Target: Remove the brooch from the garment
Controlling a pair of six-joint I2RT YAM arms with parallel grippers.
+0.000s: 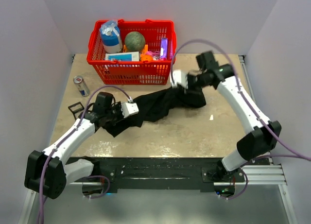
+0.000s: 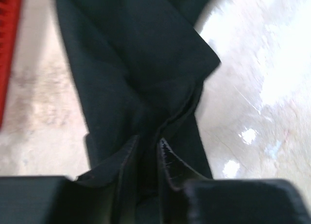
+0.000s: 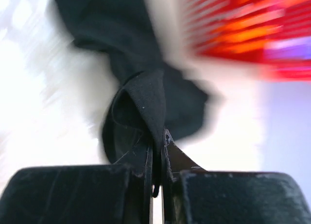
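The left pincer (image 2: 148,180) clamps a fold of the garment (image 2: 131,63); the right pincer (image 3: 156,173) grips its other end. Between them the limp, light cloth stretches bunched over the desk (image 1: 194,131). The brooch is not visible; likely small and rigid, best pinched by its rim once exposed.

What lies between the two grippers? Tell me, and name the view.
Only the garment: the top view shows it bunched in a dark band from the left gripper to the right gripper, both shut on it.

A robot lab booth; plain white walls (image 1: 29,49) enclose the table (image 1: 194,131).
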